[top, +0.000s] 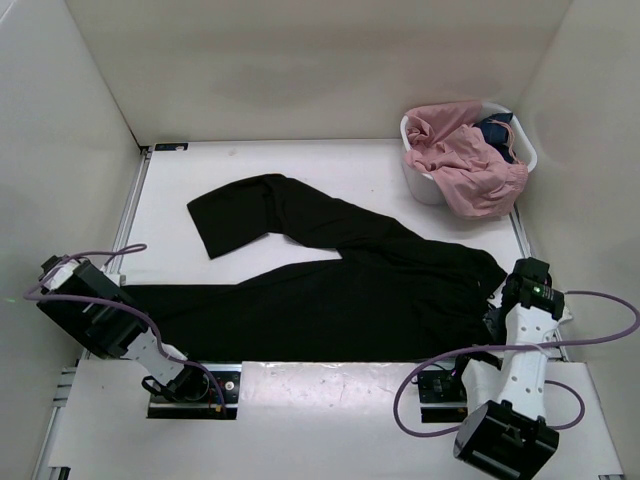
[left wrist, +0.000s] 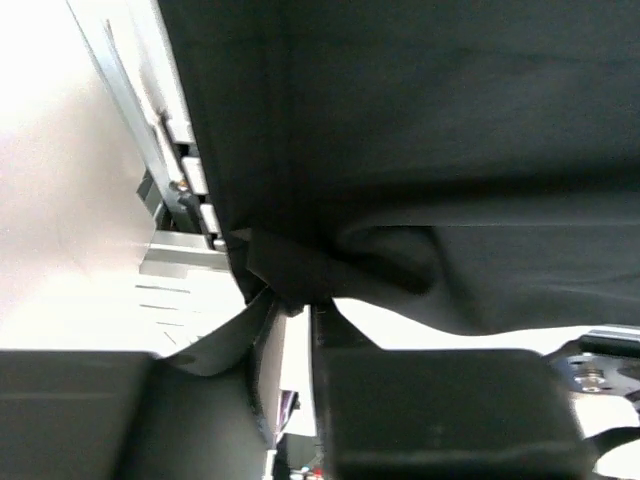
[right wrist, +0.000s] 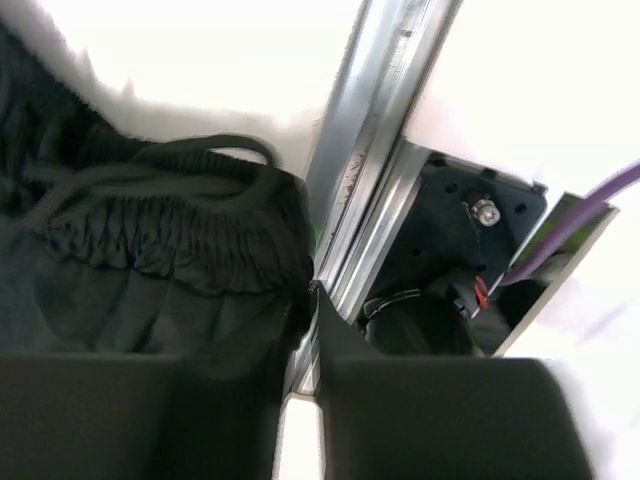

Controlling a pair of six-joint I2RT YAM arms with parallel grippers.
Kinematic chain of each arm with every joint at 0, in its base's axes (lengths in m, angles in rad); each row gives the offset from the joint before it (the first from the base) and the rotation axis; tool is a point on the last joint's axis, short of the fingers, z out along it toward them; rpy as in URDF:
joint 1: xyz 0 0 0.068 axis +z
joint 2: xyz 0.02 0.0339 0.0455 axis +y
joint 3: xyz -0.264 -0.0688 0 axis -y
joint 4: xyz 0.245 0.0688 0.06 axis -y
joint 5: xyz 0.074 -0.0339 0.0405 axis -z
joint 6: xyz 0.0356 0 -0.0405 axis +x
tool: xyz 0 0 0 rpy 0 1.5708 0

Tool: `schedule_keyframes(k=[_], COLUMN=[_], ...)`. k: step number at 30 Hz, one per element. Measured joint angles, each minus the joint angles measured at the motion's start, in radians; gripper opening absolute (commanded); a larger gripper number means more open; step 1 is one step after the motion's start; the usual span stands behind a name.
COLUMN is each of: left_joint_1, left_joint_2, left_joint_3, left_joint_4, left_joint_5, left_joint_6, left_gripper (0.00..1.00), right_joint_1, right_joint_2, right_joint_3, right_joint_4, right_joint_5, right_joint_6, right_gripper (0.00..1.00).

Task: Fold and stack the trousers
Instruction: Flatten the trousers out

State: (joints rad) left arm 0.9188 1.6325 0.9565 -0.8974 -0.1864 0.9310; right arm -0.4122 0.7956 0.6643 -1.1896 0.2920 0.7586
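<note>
Left tool [left wrist: 295,305] of mine stands narrow, the long black fabric trousers [top: 340,290] puckered at its tips. My right tool [right wrist: 312,300] is narrow too, beside the gathered waistband. Whether either grips, I cannot tell. The trousers lie spread along the white counter's [top: 400,180] near edge. I judge the cloth could snag on the grey metal rail [right wrist: 385,120], or slide off. I can read no writing.
</note>
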Motion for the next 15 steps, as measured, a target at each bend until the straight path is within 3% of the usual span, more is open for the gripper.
schedule_keyframes(k=[1, 2, 3, 8, 11, 15], left_joint_1=[0.005, 0.01, 0.014, 0.029, 0.029, -0.016], left_joint_2=[0.0, 0.0, 0.0, -0.014, -0.056, -0.117], left_joint_3=[0.0, 0.0, 0.0, 0.0, 0.021, 0.122], left_joint_4=[0.003, 0.007, 0.011, 0.022, 0.016, -0.013], left_joint_5=[-0.002, -0.006, -0.012, -0.065, -0.076, -0.052], left_joint_6=[0.003, 0.007, 0.01, 0.024, 0.041, 0.036], left_gripper=[0.39, 0.47, 0.49, 0.53, 0.59, 0.59], right_joint_1=[0.0, 0.0, 0.0, 0.0, 0.0, 0.0], right_joint_2=[-0.008, -0.017, -0.023, -0.057, -0.08, -0.069], right_joint_3=[0.002, 0.003, 0.006, 0.088, 0.173, 0.269], right_joint_4=[-0.007, -0.018, -0.029, -0.082, -0.084, -0.027], right_joint_5=[0.014, 0.029, 0.045, 0.12, 0.142, 0.124], right_joint_6=[0.018, 0.035, 0.053, 0.106, 0.093, 0.017], right_gripper=[0.44, 0.7, 0.76, 0.78, 0.7, 0.61])
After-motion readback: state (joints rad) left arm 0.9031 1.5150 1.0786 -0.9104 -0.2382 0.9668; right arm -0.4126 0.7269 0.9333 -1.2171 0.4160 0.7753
